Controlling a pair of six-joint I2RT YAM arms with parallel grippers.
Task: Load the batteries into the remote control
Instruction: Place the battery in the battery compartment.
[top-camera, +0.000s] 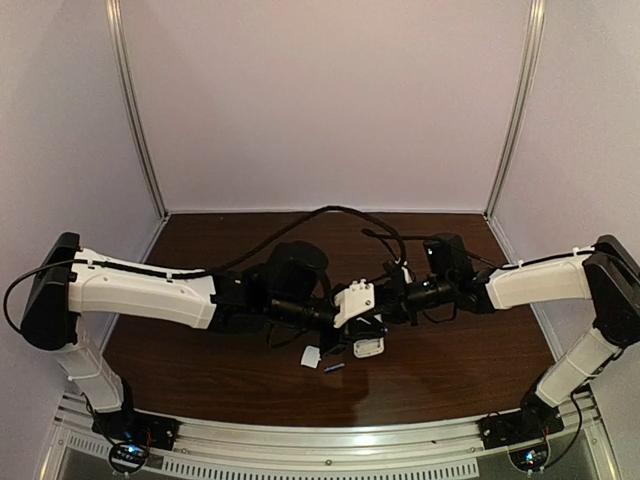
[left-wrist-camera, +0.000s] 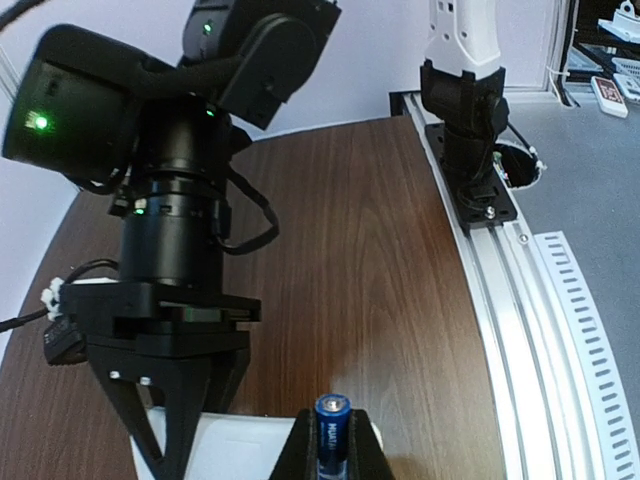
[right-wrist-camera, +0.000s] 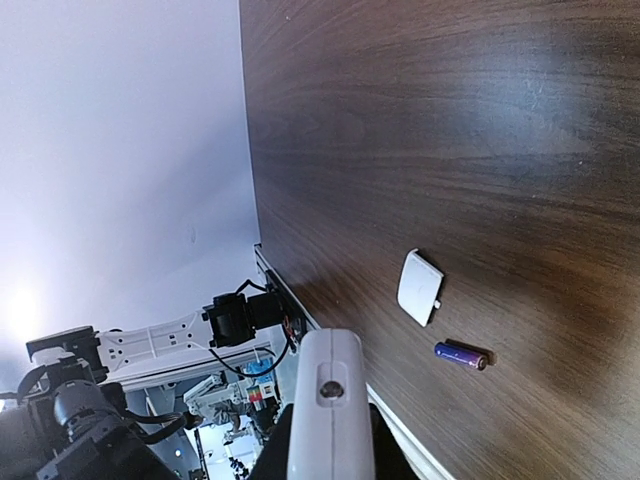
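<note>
Both arms reach inward, wrists meeting over mid-table (top-camera: 200, 370). left gripper (left-wrist-camera: 333, 455) pinched tight on one blue battery (left-wrist-camera: 332, 425), tip poking past the fingers. right gripper (right-wrist-camera: 328, 455) clamps the remote control (right-wrist-camera: 328, 385). second battery (right-wrist-camera: 461, 354) lies on the table near the white cover (right-wrist-camera: 420, 287).

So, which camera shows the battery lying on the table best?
Right wrist: the loose battery lies unobstructed beside the white cover. The top view shows only a tiny blue speck; the left wrist view misses it.
</note>
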